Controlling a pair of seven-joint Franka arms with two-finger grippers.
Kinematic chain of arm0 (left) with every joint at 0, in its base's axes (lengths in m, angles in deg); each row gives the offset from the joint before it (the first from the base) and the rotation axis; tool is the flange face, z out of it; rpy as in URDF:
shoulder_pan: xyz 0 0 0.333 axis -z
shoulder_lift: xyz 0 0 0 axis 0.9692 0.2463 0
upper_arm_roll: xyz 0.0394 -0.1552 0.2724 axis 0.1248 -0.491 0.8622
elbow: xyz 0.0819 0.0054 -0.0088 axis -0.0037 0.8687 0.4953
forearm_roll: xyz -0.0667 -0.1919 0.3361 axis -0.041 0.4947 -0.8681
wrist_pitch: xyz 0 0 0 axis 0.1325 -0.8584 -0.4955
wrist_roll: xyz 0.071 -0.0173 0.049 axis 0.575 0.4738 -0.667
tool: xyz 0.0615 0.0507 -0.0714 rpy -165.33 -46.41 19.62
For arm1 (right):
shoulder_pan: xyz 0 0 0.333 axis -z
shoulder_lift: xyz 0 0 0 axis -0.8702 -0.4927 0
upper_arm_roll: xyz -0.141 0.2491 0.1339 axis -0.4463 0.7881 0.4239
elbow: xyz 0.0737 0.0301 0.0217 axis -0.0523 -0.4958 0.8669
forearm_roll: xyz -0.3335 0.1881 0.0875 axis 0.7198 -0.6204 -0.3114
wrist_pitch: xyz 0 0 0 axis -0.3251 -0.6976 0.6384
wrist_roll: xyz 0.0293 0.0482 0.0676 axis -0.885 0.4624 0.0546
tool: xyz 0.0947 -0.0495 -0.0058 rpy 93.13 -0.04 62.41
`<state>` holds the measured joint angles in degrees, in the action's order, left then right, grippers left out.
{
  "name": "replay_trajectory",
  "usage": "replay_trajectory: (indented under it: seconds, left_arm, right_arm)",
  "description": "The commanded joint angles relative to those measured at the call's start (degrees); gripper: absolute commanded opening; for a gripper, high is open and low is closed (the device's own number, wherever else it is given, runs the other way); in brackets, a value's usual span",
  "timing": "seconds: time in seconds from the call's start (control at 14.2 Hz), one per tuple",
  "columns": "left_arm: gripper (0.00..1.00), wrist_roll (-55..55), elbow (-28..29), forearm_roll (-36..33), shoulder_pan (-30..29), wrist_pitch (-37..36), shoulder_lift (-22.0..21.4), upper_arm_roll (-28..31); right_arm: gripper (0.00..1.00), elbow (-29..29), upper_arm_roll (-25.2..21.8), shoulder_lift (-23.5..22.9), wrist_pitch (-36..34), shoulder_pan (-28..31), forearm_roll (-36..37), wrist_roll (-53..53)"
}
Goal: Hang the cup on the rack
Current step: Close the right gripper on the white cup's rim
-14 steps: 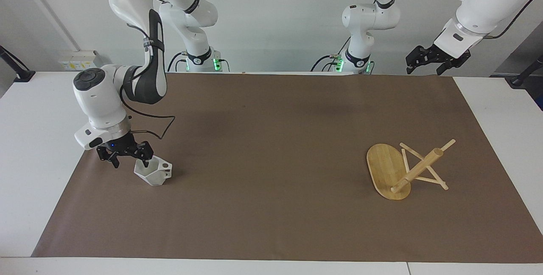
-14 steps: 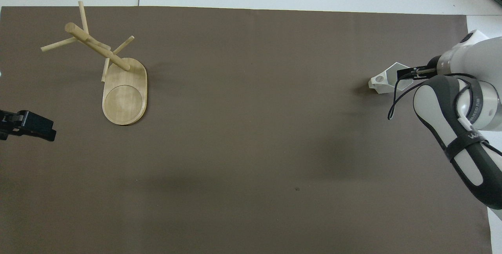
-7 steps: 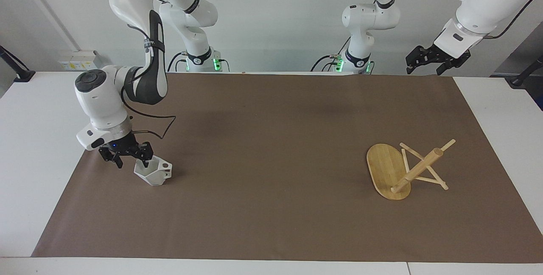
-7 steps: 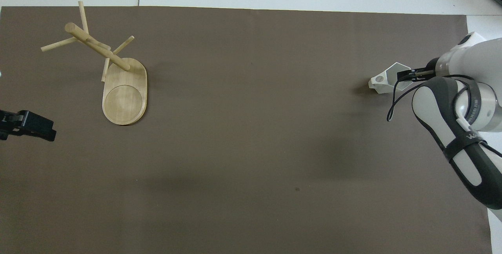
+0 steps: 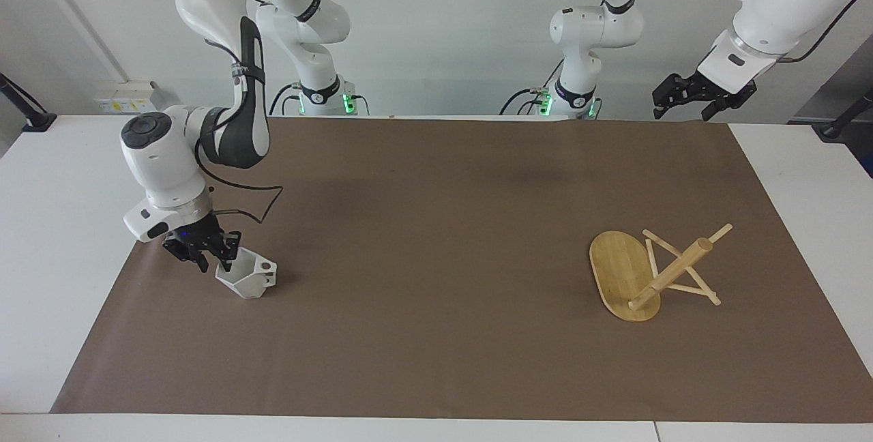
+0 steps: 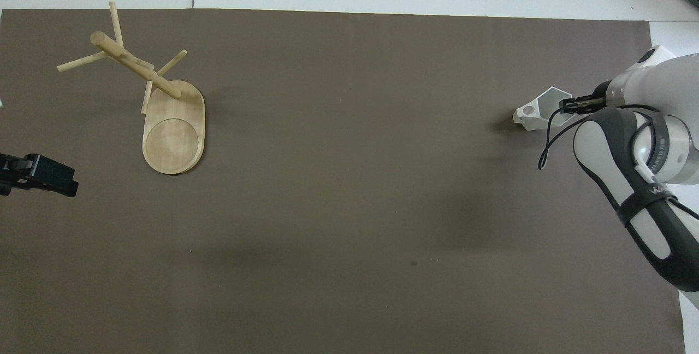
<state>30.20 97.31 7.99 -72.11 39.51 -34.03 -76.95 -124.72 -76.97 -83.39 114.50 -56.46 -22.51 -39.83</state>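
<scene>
The cup, a small white faceted mug with a blocky handle pierced by 1 round hole, is sitting upright on the brown mat toward the right arm's end; the rack, a bamboo mug tree with thin pegs, is standing on its oval base toward the left arm's end

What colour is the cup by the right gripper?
White, plain matte; the cup shows best in the facing view.

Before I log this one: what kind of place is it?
Most likely a robotics lab test bench, not a home kitchen: two white robot arms mounted at a white table covered by a brown paper sheet, with only a white cup and a wooden rack set out.
</scene>
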Motion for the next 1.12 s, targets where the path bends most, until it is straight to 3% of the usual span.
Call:
replay_trajectory:
  seconds: [0.0, 1.05]
  left_arm:
    - [1.00, 0.7, 1.2, 0.7, -0.4, -0.4, -1.2, 0.0]
    - [1.00, 0.7, 1.2, 0.7, -0.4, -0.3, -1.2, 0.0]
  right_arm:
    - [0.33, -1.0, 0.2, 0.4, 1.2, 0.2, -0.1, 1.0]
    - [0.01, -0.9, 0.6, 0.4, 1.2, 0.2, -0.1, 1.1]
